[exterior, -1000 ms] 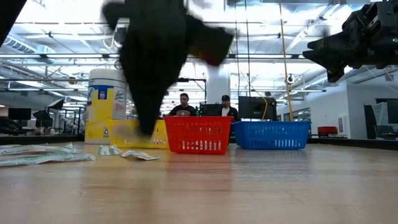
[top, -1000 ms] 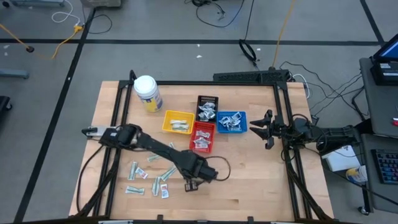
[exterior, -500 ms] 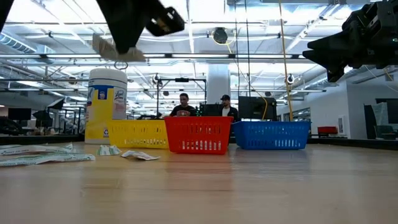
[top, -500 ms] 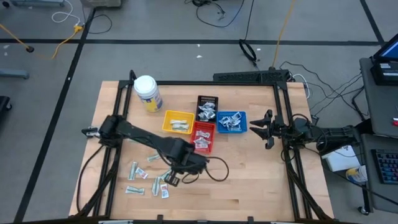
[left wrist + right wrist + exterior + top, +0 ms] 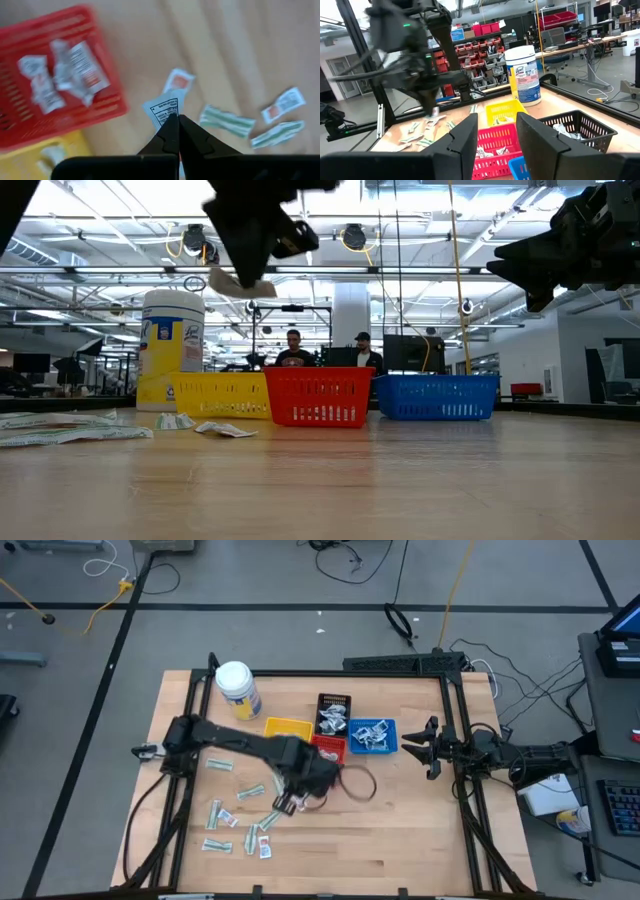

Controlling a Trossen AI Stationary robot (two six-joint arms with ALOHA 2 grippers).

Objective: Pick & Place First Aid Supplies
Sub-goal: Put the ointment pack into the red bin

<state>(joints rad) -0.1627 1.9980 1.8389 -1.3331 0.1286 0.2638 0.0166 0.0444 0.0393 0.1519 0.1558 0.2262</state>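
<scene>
Left fingers (image 5: 174,131) pinch white packet (image 5: 165,111), dark print unreadable; right fingers (image 5: 496,131) spread.

matt wooden table (image 5: 400,830), perforated plastic red tray (image 5: 318,397).

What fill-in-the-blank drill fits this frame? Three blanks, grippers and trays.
1. The left gripper is shut on a white packet with ____ print.
2. Between the yellow tray and the blue tray stands the ____ tray.
3. The right gripper, beside the blue tray, holds ____.

Missing words: dark; red; nothing
</scene>
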